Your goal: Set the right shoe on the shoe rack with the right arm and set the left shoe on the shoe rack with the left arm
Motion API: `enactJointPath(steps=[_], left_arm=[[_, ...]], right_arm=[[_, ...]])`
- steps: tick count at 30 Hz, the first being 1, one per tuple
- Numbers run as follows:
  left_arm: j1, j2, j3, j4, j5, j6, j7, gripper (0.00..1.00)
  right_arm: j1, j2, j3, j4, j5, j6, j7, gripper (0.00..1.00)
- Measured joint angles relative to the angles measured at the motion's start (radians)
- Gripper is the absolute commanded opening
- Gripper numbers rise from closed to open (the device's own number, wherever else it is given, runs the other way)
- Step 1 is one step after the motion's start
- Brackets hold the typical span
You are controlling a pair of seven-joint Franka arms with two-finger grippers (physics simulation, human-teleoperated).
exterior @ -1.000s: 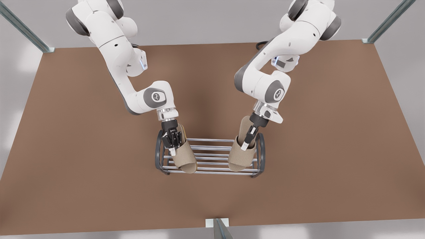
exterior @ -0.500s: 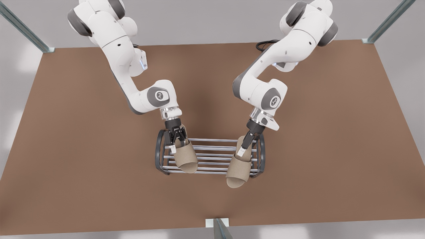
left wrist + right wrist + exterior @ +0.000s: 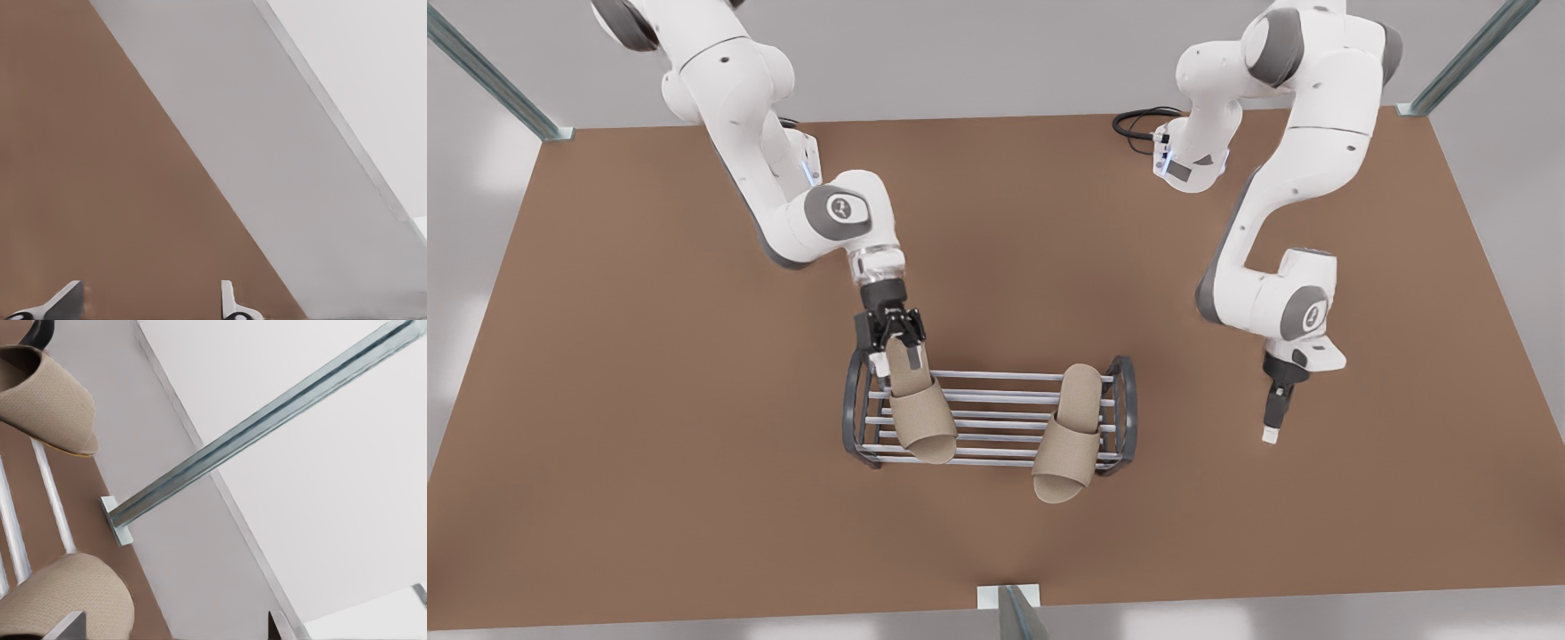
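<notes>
We've got the right shoe and left shoe lying on the shoe rack mid-desk, right gripper spread wide over its heel, and left gripper spread apart, empty, nearer the desk's edge.

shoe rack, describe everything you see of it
The shoe rack is low: thin silver rods run level between two dark grey arched ends. It stands on the table. Two tan slippers lie across the rods: one slipper at the front view's left end, the other slipper at its right end, toe overhanging.
</notes>
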State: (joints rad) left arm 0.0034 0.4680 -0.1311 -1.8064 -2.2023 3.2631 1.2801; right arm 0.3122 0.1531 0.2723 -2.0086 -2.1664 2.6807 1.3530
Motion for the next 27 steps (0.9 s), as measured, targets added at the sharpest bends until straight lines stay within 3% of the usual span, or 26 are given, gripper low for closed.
enactJointPath(steps=[2, 4, 5, 6, 9, 11, 13, 18, 21, 23, 26, 27], left_arm=[[0.005, -0.028, 0.158, -0.128, 0.196, -0.176, 0.021, 1.0], [0.011, -0.074, 0.243, -0.124, 0.545, -0.361, -0.013, 1.0], [0.011, -0.105, 0.259, -0.083, 0.751, -0.456, -0.051, 1.0], [0.01, -0.125, 0.266, -0.021, 0.953, -0.555, -0.096, 1.0], [0.005, -0.143, 0.257, 0.234, 1.505, -0.916, -0.236, 1.0], [-0.003, -0.181, 0.184, 0.318, 1.829, -1.162, -0.321, 1.0], [-0.014, -0.258, 0.147, 0.335, 2.023, -1.352, -0.417, 1.0], [-0.018, -0.395, 0.117, 0.275, 2.214, -1.576, -0.683, 1.0], [0.002, -0.404, 0.046, 0.278, 2.239, -1.634, -0.864, 1.0], [-0.025, -0.399, 0.036, 0.278, 2.24, -1.651, -0.982, 1.0], [-0.053, -0.389, 0.033, 0.278, 2.24, -1.666, -1.138, 1.0], [-0.053, -0.385, 0.033, 0.278, 2.24, -1.669, -1.184, 1.0]], right_arm=[[-0.038, -0.013, 0.09, 0.083, 0.251, -0.055, -0.019, 1.0], [-0.123, 0.051, 0.224, 0.303, 0.631, -0.182, -0.085, 1.0], [-0.2, 0.064, 0.244, 0.37, 0.85, -0.244, -0.126, 1.0], [-0.285, 0.057, 0.214, 0.406, 1.082, -0.307, -0.17, 1.0], [-0.419, 0.062, 0.003, 0.474, 1.58, -0.498, -0.293, 1.0], [-0.447, 0.099, -0.107, 0.482, 1.778, -0.599, -0.371, 1.0], [-0.439, 0.139, -0.137, 0.476, 1.892, -0.685, -0.451, 1.0], [-0.415, 0.202, -0.139, 0.51, 2.019, -0.796, -0.65, 1.0], [-0.427, 0.205, -0.145, 0.549, 2.051, -0.829, -0.751, 1.0], [-0.435, 0.198, -0.148, 0.663, 2.065, -0.891, -0.805, 1.0], [-0.465, 0.181, -0.154, 0.705, 2.078, -0.965, -0.878, 1.0], [-0.424, 0.174, -0.202, 0.707, 2.082, -0.981, -0.9, 1.0]])
